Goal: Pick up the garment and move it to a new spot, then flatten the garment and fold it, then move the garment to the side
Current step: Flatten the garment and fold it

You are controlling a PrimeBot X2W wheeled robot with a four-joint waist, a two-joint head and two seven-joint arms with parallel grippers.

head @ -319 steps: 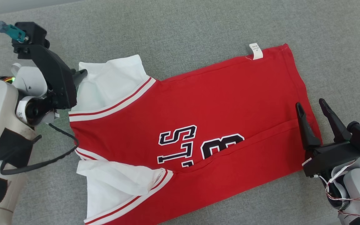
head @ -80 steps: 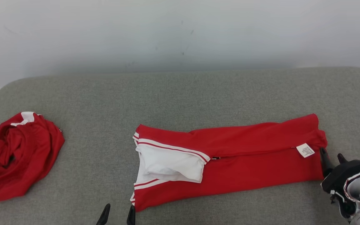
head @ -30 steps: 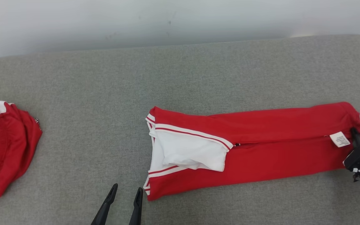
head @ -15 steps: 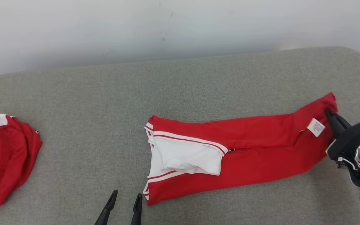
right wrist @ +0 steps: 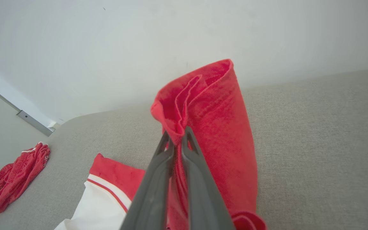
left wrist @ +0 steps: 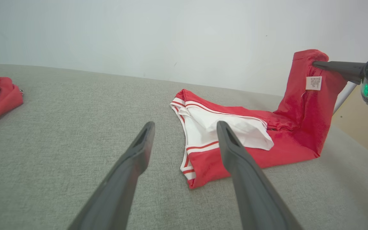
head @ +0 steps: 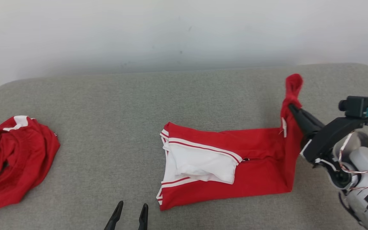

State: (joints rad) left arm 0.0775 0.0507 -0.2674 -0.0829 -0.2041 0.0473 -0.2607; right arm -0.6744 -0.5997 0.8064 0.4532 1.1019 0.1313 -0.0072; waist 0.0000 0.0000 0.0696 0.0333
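Garment (head: pixel 254 150): red knit jersey, matte and soft, laid on grey padded surface (head: pixel 107 105), right of centre in head view, folded lengthwise into a long narrow strip. Neck/shoulder end is laid flat toward the left. White sleeve (head: pixel 200 161) is tucked on top, rumpled, edged w/ white-red-white striped trim. Hem end is lifted off the surface and stood near vertical, so an L-shape is formed. Fabric is bunched into pleats at the top, w/ a rolled lip flopped over above the grip. White care label (left wrist: pixel 313 83) is seen on the raised part, just below the grip. Right fingers (head: pixel 300 118): long, dark, tapered, matte. They are closed almost together, hem end pinched between the tips, several layers caught. Left fingers (left wrist: pixel 139 150): spread wide, nothing held, pointed toward the garment's near-left corner, just beside it, cloth not touched; no contact w/ the surface. Surface: coarse woven grey upholstery, rounded corners. 2nd red garment (head: pixel 14 159) w/ white trim is heaped in a crumpled mound at far left, well apart from the folded one. Plain off-white wall (head: pixel 171 32) behind, few small scuffs.
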